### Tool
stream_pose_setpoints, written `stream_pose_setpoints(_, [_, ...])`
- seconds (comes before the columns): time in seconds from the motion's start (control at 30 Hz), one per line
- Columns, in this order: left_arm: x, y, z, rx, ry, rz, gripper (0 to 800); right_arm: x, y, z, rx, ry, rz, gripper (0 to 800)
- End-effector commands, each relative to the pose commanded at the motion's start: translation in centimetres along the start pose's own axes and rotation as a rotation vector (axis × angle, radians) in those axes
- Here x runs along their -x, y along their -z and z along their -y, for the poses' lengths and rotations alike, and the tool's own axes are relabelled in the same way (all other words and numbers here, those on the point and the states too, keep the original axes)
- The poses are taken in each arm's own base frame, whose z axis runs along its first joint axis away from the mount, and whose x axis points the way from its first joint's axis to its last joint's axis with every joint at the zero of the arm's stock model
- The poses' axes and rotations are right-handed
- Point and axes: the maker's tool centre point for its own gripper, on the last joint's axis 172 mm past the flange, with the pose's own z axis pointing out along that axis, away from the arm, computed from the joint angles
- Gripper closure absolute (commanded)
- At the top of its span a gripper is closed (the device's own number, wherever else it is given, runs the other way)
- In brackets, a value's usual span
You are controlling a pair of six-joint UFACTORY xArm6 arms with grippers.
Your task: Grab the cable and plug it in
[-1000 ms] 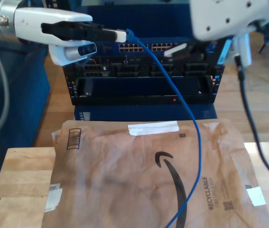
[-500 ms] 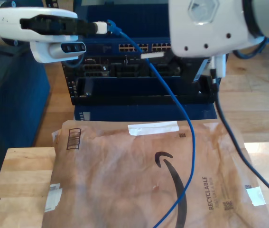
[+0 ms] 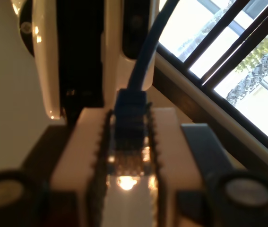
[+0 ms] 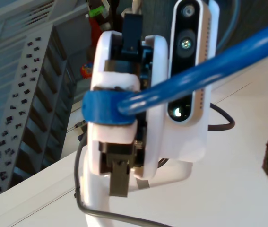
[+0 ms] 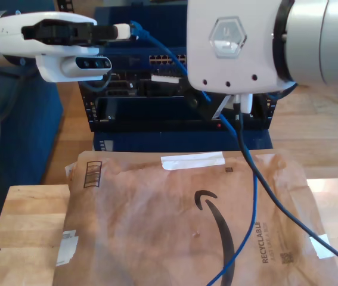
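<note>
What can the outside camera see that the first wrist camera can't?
Exterior view: a crinkled brown paper mailer on a light wooden table, and a black network rack with rows of ports behind it. First wrist view: a bright window with dark bars. Both: the thin blue cable, its plug pinched in my first gripper.

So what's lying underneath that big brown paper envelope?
The big brown paper mailer rests on a light wooden tabletop, bare at the exterior view's left. The thin blue cable drapes over it. Anything beneath the mailer is hidden.
</note>
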Motion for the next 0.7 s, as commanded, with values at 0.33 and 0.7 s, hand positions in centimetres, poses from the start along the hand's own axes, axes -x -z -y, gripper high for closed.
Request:
stream_pose_setpoints(0.33, [-0.4, -0.1, 0.2, -0.016, 0.006, 0.001, 797, 1.1, -0.7, -0.7, -0.027, 0.009, 0.023, 109])
stream_pose_setpoints(0.7, [-0.7, -0.3, 0.8, -0.041, 0.007, -0.002, 795, 1.1, -0.6, -0.5, -0.035, -0.001, 0.024, 382])
